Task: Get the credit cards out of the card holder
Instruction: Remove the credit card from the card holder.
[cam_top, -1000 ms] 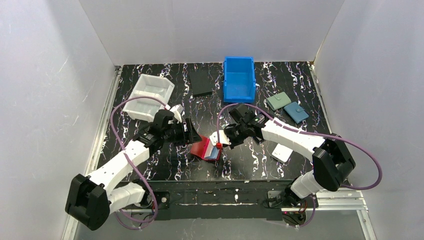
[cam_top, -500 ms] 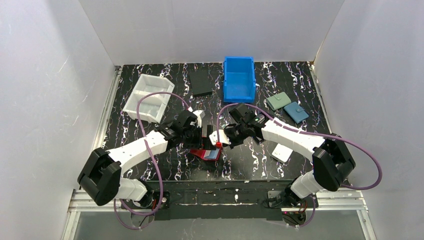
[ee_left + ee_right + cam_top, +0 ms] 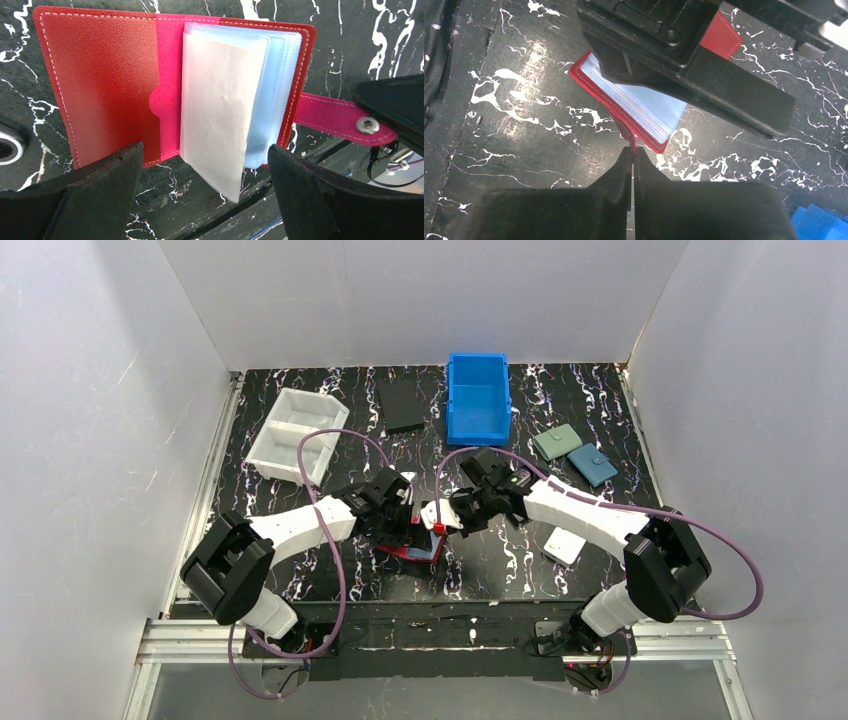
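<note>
Tightly, right end effector point(image 3: 632, 152) pinches card holder's point(image 3: 105, 85) tab point(image 3: 336, 118) (left one point(image 3: 204, 155) gapes).

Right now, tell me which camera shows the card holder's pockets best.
Left wrist: the card holder lies open and fills the frame, pale pockets fanned. Right wrist sees part under the left gripper; top external, only a small red patch.
</note>
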`<state>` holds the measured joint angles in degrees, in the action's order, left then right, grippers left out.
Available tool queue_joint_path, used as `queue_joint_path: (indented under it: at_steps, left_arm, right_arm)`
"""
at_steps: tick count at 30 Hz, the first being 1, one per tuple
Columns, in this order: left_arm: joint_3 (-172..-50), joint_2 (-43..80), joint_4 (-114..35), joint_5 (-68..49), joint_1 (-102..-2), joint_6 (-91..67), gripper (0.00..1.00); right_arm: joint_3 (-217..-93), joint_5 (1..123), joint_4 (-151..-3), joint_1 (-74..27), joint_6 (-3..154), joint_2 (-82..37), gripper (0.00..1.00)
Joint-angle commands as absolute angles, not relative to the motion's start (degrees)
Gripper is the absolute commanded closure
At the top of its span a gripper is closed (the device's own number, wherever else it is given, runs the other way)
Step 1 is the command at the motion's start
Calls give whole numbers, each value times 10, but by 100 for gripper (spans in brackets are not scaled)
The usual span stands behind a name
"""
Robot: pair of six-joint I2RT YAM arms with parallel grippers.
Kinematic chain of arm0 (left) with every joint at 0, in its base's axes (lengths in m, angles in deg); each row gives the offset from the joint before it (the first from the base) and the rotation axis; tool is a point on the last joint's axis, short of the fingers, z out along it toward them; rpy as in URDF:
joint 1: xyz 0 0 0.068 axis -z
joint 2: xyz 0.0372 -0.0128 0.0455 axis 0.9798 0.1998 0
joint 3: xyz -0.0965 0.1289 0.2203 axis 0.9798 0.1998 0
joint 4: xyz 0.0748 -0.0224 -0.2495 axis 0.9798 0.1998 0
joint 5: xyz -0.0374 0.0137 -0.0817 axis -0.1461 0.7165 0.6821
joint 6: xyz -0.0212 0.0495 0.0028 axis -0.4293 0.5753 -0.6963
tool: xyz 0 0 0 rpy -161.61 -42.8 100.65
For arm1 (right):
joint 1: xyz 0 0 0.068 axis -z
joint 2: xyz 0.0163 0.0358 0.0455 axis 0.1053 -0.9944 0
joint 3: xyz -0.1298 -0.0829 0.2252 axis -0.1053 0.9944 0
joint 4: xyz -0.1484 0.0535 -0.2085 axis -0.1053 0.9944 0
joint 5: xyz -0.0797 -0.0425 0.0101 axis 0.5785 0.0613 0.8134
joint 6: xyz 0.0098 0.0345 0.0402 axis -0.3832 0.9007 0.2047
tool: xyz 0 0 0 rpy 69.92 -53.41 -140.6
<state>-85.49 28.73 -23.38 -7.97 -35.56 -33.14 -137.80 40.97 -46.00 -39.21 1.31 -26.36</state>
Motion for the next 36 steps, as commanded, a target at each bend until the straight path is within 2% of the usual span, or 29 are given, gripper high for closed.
queue_joint_path:
  at_steps: [1,8,26,30,36]
  left_arm:
    - [-876,298,-222,-90,-351,-329,10]
    - [-879,320,-203,-119,-349,-334,19]
    - [-817,262,-210,-170,-366,-398,26]
    - [-804,251,-207,-213,-379,-414,27]
    - [-766,169,-223,-256,-404,-456,27]
  right_arm:
    - [-1374,384,-465,-386,14,-255,99]
    - [-1369,379,-468,-379,16,-252,99]
    - [-1323,385,-482,-326,16,-245,99]
    - [-1318,382,-483,-319,16,-248,99]
    - [-1310,386,-487,-316,17,-254,99]
